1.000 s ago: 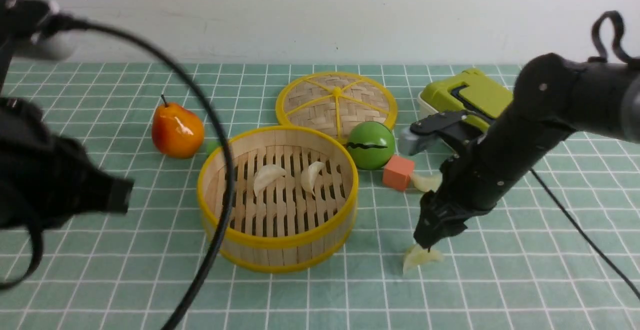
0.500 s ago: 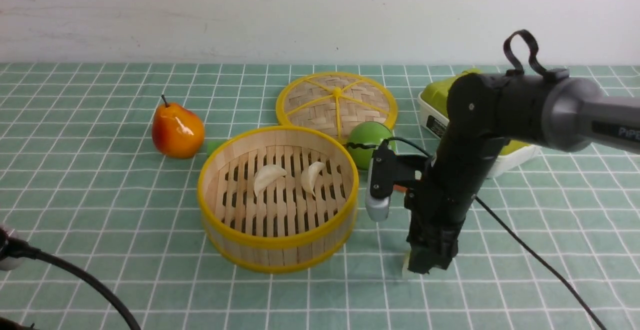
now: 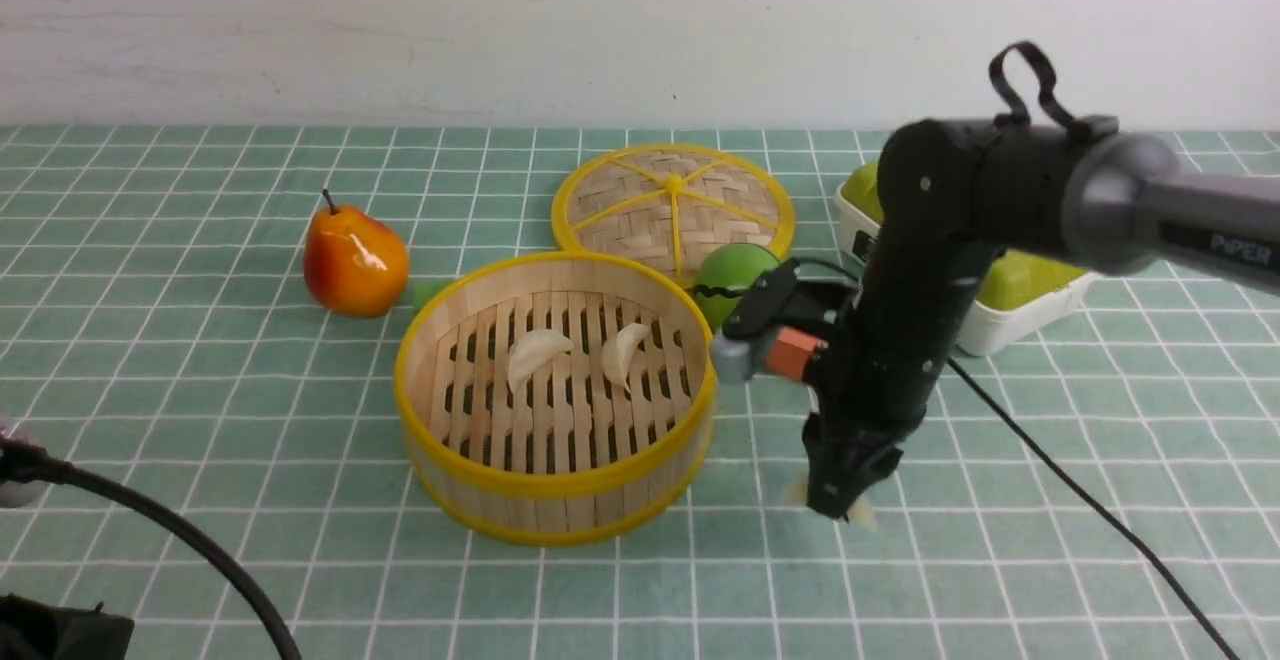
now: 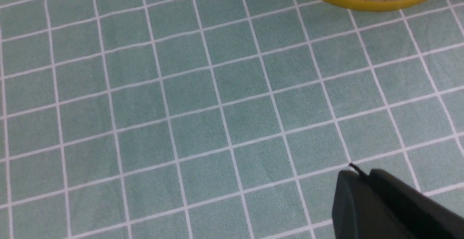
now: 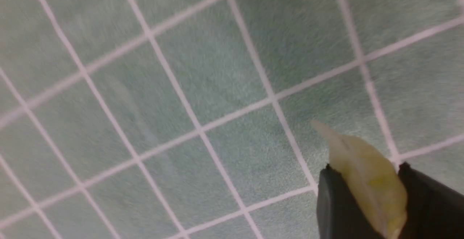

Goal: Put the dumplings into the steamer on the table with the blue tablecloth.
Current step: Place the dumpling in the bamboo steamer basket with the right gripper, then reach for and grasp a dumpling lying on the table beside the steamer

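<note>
The right gripper (image 3: 838, 502) points straight down at the teal grid tablecloth (image 3: 250, 420). Its two black fingers (image 5: 331, 206) are set against the sides of a pale crescent dumpling (image 5: 364, 173), which fills the gap between them and pokes out past the tips. Whether it is clear of the cloth cannot be told. The bamboo steamer (image 3: 555, 500) stands near this gripper, on its left, with two more dumplings (image 3: 538, 352) lying side by side on the slatted floor. Beyond the gripper, partly hidden by the arm, are an orange-red block (image 3: 795, 352), a green ball (image 3: 735, 275), the woven steamer lid (image 3: 672, 202) and a lime-green and white box (image 3: 1030, 285). An orange-red pear (image 3: 355, 260) sits well off to its left, past the steamer. The left gripper (image 4: 362, 175) hangs low over bare cloth, fingers pressed together on nothing, with the steamer's yellow bottom rim well ahead of it
</note>
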Motion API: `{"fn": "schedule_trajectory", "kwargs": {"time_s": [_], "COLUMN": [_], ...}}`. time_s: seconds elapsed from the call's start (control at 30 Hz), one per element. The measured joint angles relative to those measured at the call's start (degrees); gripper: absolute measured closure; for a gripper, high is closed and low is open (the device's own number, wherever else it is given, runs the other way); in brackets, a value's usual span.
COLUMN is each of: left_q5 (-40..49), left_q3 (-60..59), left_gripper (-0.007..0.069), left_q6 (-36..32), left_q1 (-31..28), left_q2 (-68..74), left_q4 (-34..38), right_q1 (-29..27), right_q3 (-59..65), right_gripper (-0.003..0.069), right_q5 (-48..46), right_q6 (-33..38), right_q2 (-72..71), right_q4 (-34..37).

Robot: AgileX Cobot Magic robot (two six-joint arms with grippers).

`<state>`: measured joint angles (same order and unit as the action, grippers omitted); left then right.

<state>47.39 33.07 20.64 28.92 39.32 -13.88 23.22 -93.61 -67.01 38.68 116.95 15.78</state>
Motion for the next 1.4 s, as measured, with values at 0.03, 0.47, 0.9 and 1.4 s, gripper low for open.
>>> {"fn": "schedule_trajectory", "kwargs": {"time_s": [0.03,0.47,0.9,1.4], "left_q5": [-0.47,-4.02,-4.3,-4.87], "left_q3": [0.0,0.0,-1.15,-1.94], "left_gripper": [0.0592,0.0579,0.0568,0.0565], "left_q6": [0.88,4.18,4.8,5.21], "left_q1": [0.0,0.0,0.0,0.0], "left_q2": [0.0,0.0,0.0,0.0], "left_q4": [0.0,-0.24,-0.1,-0.04], "right_q1": [0.11,7.64,15.77,9.89], "right_q3": [-2.82,-10.34,-12.47,-14.81], "right_gripper": [0.0454,0.0454,0.0396,0.0162], "right_q5": [-0.93,20.67,27.92,17.19], "right_q6": [-3.18,-19.52,-44.12,-36.27], "right_q2": [-0.6,6.96,10.68,0.65], "right_q4": [1.99,23.43,0.96,0.01]}}
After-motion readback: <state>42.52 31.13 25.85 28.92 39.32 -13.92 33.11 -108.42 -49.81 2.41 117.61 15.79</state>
